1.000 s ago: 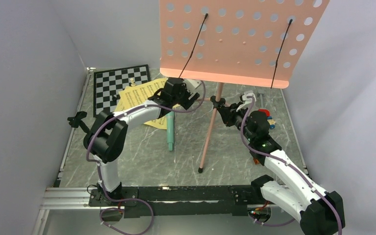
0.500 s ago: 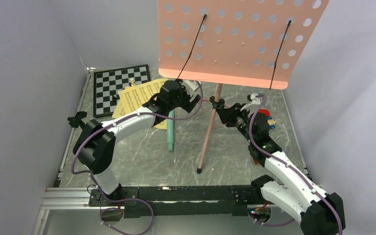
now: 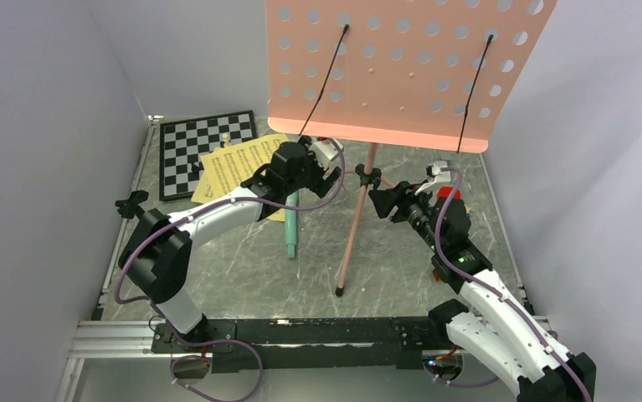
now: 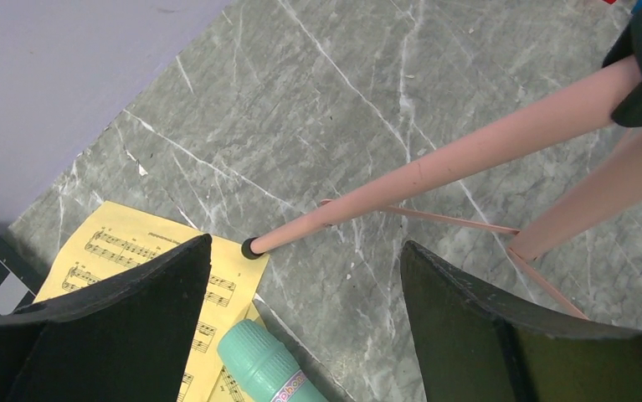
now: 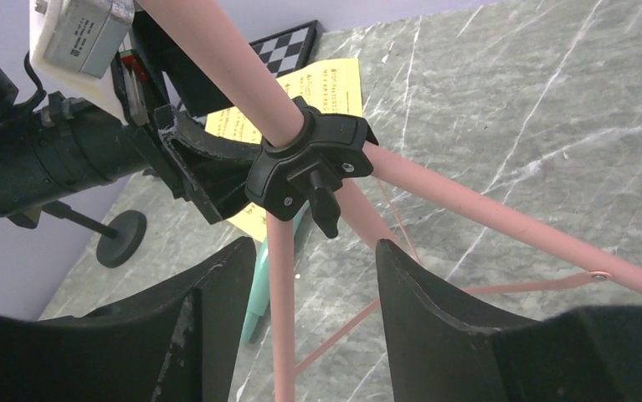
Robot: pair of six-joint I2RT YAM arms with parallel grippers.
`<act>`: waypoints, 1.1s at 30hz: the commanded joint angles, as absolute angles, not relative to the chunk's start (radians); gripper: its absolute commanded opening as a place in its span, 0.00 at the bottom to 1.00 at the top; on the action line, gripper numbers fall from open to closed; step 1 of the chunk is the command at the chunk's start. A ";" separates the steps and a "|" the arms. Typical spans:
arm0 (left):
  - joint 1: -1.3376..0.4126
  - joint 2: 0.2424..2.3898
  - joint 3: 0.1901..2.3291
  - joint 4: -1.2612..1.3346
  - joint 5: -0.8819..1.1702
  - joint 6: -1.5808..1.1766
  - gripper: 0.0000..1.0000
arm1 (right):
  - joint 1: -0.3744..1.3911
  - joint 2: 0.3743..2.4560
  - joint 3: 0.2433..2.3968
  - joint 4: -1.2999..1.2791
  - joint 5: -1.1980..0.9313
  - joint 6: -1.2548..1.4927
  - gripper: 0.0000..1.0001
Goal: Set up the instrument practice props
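The pink music stand (image 3: 401, 67) stands upright on its tripod, its pole (image 3: 357, 226) and black collar (image 3: 367, 177) between my arms. My left gripper (image 3: 324, 172) is open and empty just left of the pole; in the left wrist view (image 4: 305, 243) it hangs over a leg's black foot (image 4: 253, 248) that rests on the yellow sheet music (image 4: 125, 247). The mint-green tube (image 3: 290, 226) lies beside the sheets (image 3: 238, 163). My right gripper (image 3: 382, 201) is open, and one pink leg (image 5: 279, 327) runs between its jaws below the collar (image 5: 309, 163). The small black stand (image 3: 133, 205) is at the left.
A chessboard (image 3: 196, 146) lies at the back left under the sheets' edge. A red toy block (image 3: 447, 193) shows behind my right wrist. Grey walls close in left, right and back. The stand's thin legs and braces (image 4: 459, 219) spread over the middle.
The music stand has shifted slightly left. My left gripper has risen a little nearer the pole, and my right arm has stretched out, its gripper staying at the collar.
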State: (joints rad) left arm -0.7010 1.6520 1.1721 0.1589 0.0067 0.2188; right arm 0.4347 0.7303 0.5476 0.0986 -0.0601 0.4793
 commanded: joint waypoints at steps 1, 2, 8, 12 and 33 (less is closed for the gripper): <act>-0.710 1.600 1.170 0.187 0.026 0.198 0.87 | 0.437 0.745 0.593 0.137 -0.031 0.489 0.58; -0.713 1.598 1.170 0.187 0.028 0.196 0.87 | 0.437 0.751 0.597 0.145 -0.027 0.491 0.57; -0.730 1.586 1.164 0.190 0.033 0.193 0.87 | 0.437 0.804 0.620 0.179 -0.035 0.505 0.52; -0.736 1.579 1.159 0.192 0.036 0.189 0.87 | 0.436 0.816 0.617 0.198 -0.023 0.502 0.51; -0.744 1.558 1.132 0.191 0.023 0.181 0.87 | 0.435 0.844 0.559 0.252 0.044 0.585 0.00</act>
